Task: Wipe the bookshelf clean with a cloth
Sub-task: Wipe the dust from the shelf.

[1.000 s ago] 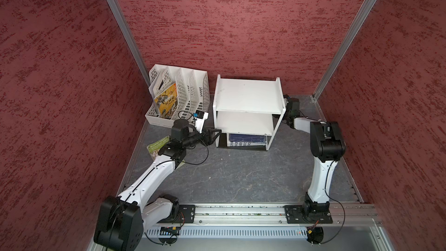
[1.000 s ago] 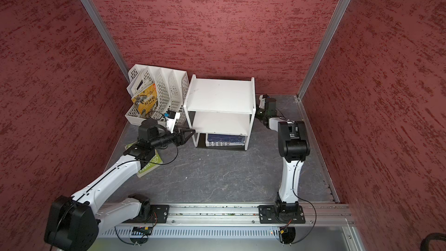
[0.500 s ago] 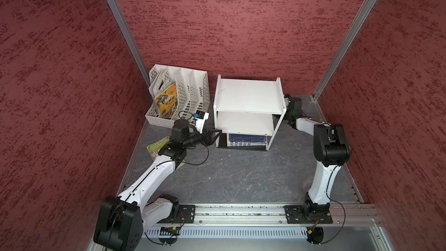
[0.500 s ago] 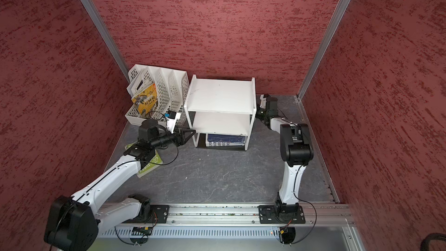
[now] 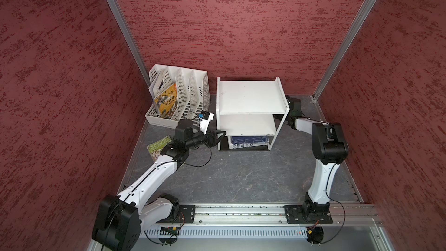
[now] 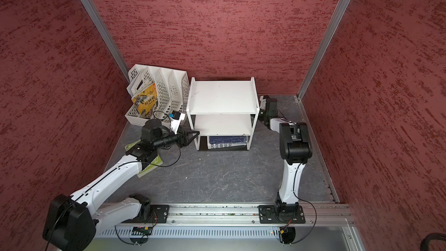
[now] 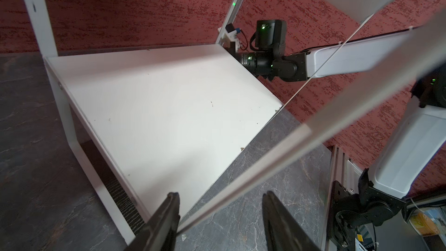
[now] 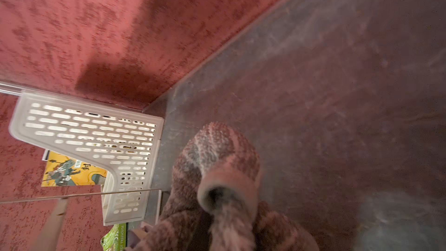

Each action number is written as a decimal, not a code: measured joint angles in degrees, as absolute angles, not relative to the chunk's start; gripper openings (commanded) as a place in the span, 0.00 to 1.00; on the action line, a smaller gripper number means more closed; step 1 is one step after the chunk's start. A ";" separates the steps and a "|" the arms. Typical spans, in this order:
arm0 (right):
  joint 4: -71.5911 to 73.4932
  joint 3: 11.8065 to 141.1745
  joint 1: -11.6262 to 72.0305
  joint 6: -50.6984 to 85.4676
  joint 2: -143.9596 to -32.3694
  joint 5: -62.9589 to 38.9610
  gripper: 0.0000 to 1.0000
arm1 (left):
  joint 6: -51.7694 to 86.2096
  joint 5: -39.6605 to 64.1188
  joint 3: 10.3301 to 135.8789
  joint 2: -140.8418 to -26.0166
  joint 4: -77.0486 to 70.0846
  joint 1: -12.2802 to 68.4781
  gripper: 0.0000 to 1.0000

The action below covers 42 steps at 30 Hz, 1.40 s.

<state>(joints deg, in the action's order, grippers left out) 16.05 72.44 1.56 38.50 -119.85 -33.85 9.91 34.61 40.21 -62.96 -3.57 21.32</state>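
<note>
Low in the left wrist view, the left gripper (image 7: 220,195) has its fingers apart on either side of a pale front upright (image 7: 313,129) of the bookshelf. One finger looks to be against the upright and the other clear of it, so I judge this a brace rather than a firm clamp. The bookshelf (image 5: 251,97) stands at the middle of both top views, close to the back wall. To wipe well, the brace should keep the shelf from sliding while the cloth is pressed flat and drawn in overlapping strokes across the middle board (image 7: 156,107), where a few dark specks (image 7: 212,103) show right of centre. The cloth (image 8: 217,165) is bunched close to the right wrist camera, low centre of that blurred frame, over the dark floor. The right gripper is closed on the cloth with its fingers buried in the folds, and I cannot tell whether the cloth touches the shelf. In the top views the right arm (image 5: 325,141) reaches to the shelf's right side, with its tip hidden there. A green book (image 5: 158,146) lies on the floor at centre left, partly under the left arm, and a blue book (image 5: 248,140) fills the bottom tier. A white file rack (image 5: 193,92) holding a yellow book (image 5: 166,100) stands just left of the shelf. The uprights and the low gap between boards likely leave the right arm little room.
</note>
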 measured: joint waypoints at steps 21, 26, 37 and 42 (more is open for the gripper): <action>12.99 55.77 -3.66 35.73 -101.51 -18.79 0.00 | 11.66 28.18 37.34 -53.63 -1.13 19.84 1.00; 7.07 49.80 -4.40 34.04 -88.82 -8.95 0.00 | 14.83 25.30 33.21 -47.05 -0.36 17.54 1.00; -8.58 39.13 0.45 32.51 -64.07 6.22 0.00 | 26.94 21.82 24.18 -38.33 5.21 15.53 1.00; -16.71 35.64 2.87 32.67 -50.85 8.71 0.00 | 31.55 22.31 17.69 -33.17 5.82 16.43 0.97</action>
<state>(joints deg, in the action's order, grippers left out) -16.71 35.64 2.87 32.67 -50.85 8.71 31.55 22.31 17.69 -33.17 5.82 16.43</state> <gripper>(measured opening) 0.109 0.991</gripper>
